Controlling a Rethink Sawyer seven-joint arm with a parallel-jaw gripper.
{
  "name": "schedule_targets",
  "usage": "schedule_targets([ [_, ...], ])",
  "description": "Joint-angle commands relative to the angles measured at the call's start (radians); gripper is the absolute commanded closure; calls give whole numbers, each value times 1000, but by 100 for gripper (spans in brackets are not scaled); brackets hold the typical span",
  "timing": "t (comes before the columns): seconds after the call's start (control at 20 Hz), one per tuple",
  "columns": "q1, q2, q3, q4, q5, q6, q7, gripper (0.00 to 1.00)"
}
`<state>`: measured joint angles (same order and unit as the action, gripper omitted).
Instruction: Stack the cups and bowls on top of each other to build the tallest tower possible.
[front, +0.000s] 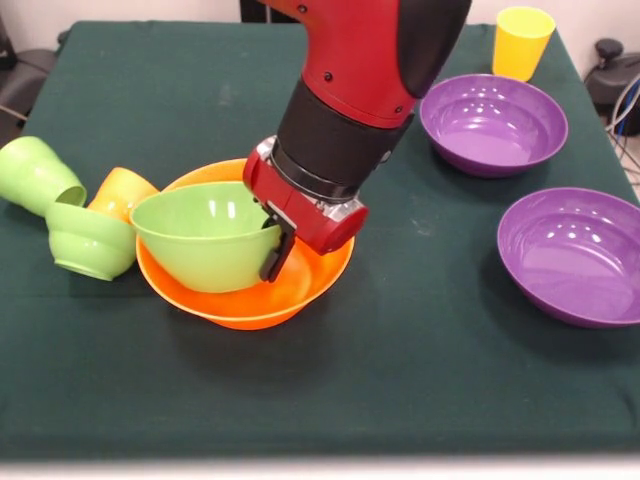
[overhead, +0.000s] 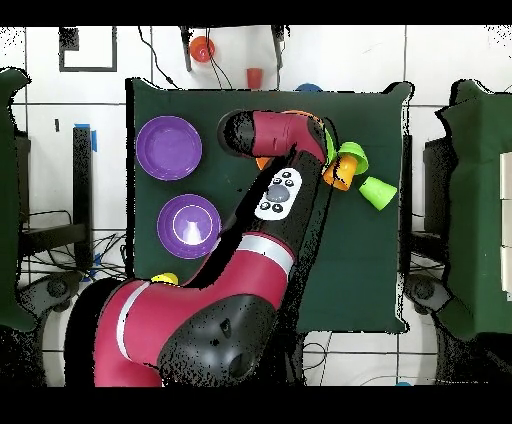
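The large orange bowl (front: 250, 300) sits left of the table's middle. The medium light-green bowl (front: 200, 235) is tilted inside it, mouth up and leaning toward the arm. My gripper (front: 276, 248) is shut on this bowl's right rim, with one black finger (front: 280, 250) showing outside the wall. To the left lie the small light-green bowl (front: 88, 242), the orange cup (front: 122, 192) and the light-green cup (front: 35, 172), all tipped over. Two purple bowls (front: 492, 122) (front: 572, 255) stand upright on the right. The yellow cup (front: 522, 40) stands at the far right corner. The blue bowl is on the floor.
In the overhead view my arm (overhead: 280, 190) covers the orange bowl and the table's middle. The purple bowls (overhead: 168, 148) (overhead: 188, 225) lie left of it, and the tipped cups (overhead: 338, 175) (overhead: 377, 190) lie right. Small red objects (overhead: 254, 76) lie on the floor beyond the table.
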<state>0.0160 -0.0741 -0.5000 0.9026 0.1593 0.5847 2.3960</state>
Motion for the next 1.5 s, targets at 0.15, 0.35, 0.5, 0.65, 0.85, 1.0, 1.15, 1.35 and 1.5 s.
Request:
schedule_targets([
  [0.15,40,-12,122,63,-22,23,26,100],
  [0.35,50,-5,115,48,-18,40,34,100],
  [0.5,53,0,109,41,-19,38,35,100],
  [0.65,55,4,108,39,-22,29,32,100],
  [0.85,51,-3,116,51,-31,14,10,0],
  [1.0,36,-10,130,59,-31,5,-9,0],
  [1.15,19,-20,139,61,-35,-10,-26,0],
  [1.35,-1,-33,151,76,-44,-26,-49,0],
  [1.5,-14,-48,164,92,-53,-31,-71,0],
])
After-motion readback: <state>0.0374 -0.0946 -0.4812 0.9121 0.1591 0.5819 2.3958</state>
